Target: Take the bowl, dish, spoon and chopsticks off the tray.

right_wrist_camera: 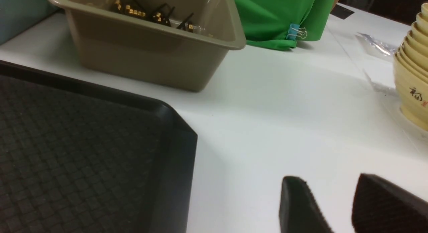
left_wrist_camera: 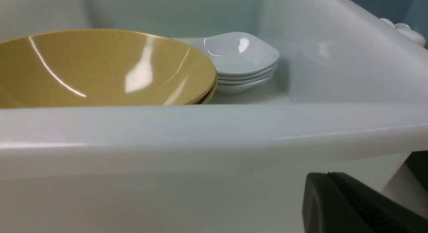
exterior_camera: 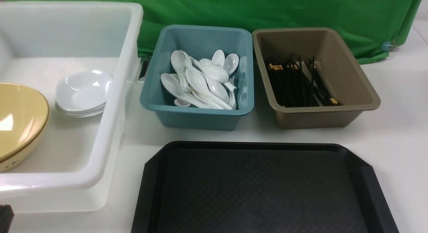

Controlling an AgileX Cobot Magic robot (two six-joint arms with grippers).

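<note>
On desk (exterior_camera: 394,152), front view: black tray (exterior_camera: 260,189) nearest, surface bare. Behind it, teal tub (exterior_camera: 197,117) w/ heap of white spoons (exterior_camera: 200,82); just right of that, brown tub (exterior_camera: 331,116) w/ black chopsticks (exterior_camera: 297,82), gold bands at ends. Far left, big white bin (exterior_camera: 107,132) holding yellow bowl (exterior_camera: 20,116) at its left side, cut by frame edge, and stack of small white dishes (exterior_camera: 83,92) to the bowl's right, apart from it. Green cloth (exterior_camera: 267,12) at back. Dark bit at bottom-left corner, likely left gripper (exterior_camera: 5,218), state unreadable from this view.

Left wrist view: looks over near wall of white bin (left_wrist_camera: 214,132). Yellow bowl (left_wrist_camera: 100,69) inside, seems nested on a second one. Stack of white dishes (left_wrist_camera: 240,59) just beyond, near bowl's rim. Both dark fingers of left gripper (left_wrist_camera: 351,206) visible low in frame, outside bin; shut, holding nothing visible.

Right wrist view: tray corner (right_wrist_camera: 83,152), bare. Brown tub (right_wrist_camera: 147,52) beyond, chopstick ends (right_wrist_camera: 150,12) poking up inside. Green cloth (right_wrist_camera: 277,15) w/ binder clip (right_wrist_camera: 297,32). Stack of cream bowls (right_wrist_camera: 414,69) at frame edge. Right gripper (right_wrist_camera: 334,199) over bare desk beside tray, fingers (right_wrist_camera: 297,206) apart, nothing between.
</note>
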